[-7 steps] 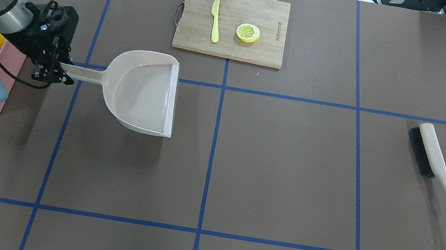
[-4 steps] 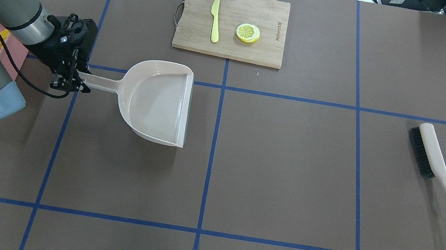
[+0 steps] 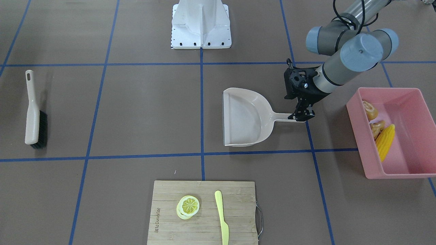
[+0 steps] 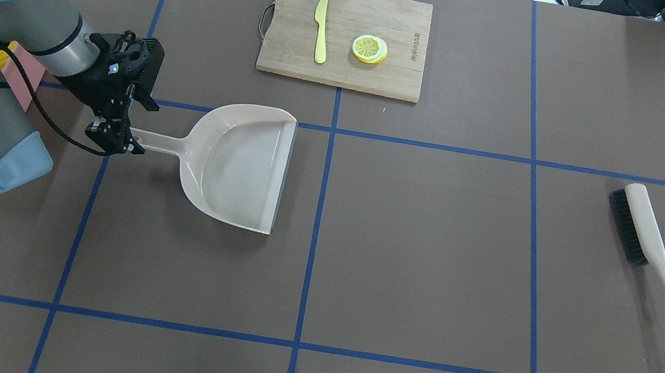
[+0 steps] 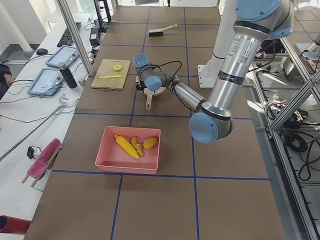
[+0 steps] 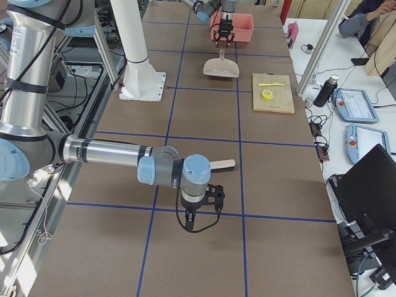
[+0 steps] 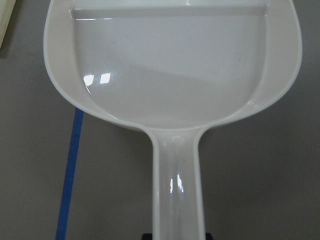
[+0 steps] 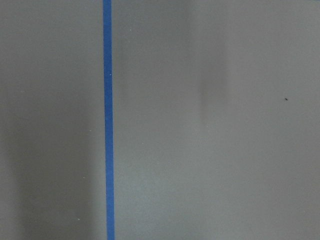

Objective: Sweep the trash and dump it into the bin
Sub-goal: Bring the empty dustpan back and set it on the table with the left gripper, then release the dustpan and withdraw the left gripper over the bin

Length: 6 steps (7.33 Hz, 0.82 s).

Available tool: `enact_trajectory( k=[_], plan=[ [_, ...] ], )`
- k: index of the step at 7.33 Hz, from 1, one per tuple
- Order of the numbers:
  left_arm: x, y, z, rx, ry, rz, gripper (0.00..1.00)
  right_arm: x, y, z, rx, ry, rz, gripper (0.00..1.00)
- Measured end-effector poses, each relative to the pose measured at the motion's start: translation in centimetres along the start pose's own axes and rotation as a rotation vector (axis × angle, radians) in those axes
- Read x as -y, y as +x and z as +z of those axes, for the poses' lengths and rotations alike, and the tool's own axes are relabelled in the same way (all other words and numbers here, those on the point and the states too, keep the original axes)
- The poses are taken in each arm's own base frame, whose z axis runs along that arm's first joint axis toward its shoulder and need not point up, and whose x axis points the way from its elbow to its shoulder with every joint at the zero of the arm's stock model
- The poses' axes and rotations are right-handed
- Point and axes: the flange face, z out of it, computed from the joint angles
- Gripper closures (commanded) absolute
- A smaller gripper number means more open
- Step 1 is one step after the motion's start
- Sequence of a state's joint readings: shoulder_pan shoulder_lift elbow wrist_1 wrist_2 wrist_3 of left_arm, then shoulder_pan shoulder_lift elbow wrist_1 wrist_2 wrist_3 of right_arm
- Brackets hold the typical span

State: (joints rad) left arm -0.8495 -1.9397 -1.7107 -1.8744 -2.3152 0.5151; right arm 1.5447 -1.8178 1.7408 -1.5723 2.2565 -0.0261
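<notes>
Bin point(image 3: 408, 136): behind my left gripper point(image 3: 301, 115), well apart, with all the trash point(image 3: 385, 142) inside.
Dustpan point(image 3: 245, 117): nothing in it. My gripper is opening at the tip of its handle, pan ahead.
Risk: as the grip opens the pan may pivot, or its lip may drag on the worktop point(image 3: 136, 112).
Worktop: flat brown paper with a blue tape grid.
Room: the brush point(image 3: 34, 112) lies far ahead and the board point(image 3: 204, 211) off to one side.

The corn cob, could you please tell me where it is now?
Front-facing view, right edge: the corn cob lies inside the pink bin, next to the ginger-like piece.
</notes>
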Motion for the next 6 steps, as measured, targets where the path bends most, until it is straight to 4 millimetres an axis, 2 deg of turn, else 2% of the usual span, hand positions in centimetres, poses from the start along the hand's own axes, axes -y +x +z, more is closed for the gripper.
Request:
enact_trajectory(
  k=[2,4,5,6],
  plan=[
    [-0.2,0.6,-0.5,0.012,0.023,0.001,0.02,0.0,0.0,0.0,0.0,-0.001,0.001,0.0],
    [-1.4,1.5,-2.6,0.035,0.037,-0.043,0.02,0.0,0.1,0.1,0.0,-0.002,0.002,0.0],
    [-3.4,1.1,-4.5,0.065,0.035,-0.125,0.02,0.0,0.1,0.1,0.0,-0.002,0.001,0.0],
    [-6.5,-0.1,-7.2,0.112,0.028,-0.216,0.02,0.1,0.1,0.1,0.0,-0.001,0.001,0.0]
  ],
)
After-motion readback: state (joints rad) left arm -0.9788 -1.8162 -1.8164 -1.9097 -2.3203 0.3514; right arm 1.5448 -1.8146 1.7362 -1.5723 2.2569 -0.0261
